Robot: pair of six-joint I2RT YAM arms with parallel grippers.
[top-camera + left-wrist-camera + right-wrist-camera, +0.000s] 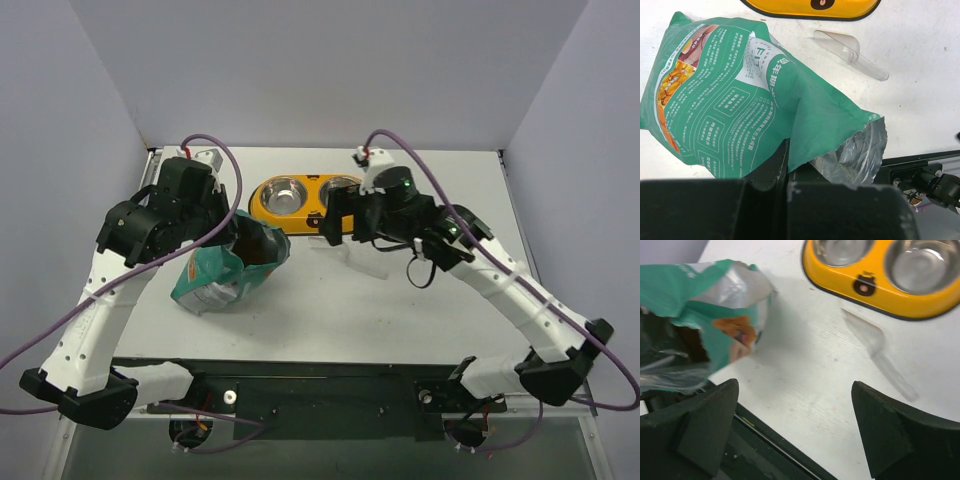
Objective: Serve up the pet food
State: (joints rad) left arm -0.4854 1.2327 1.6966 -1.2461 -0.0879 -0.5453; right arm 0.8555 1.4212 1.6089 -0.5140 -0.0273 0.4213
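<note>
Bright, even overhead light, soft shadows; right wrist view blurred, its fingers (pixel 700 425) out of focus.

Two arms are wearing white shells along their long links, the left arm (pixel 95 300) and the right arm (pixel 510 290) alike, with black housings bulging at the joints. Small dark screw holes (pixel 72 352) are dotting the white covers. Each arm is ending in a black angular base (pixel 85 395). A purple cable (pixel 232 170) is looping out from the left wrist, a second purple cable (pixel 445 180) from the right. A thin black wire (pixel 418 280) is hanging under the right forearm. A green light is glowing on the right wrist. The left fingers (pixel 770 170) and right fingers (pixel 705 415) are looking black, matt and blocky.
</note>
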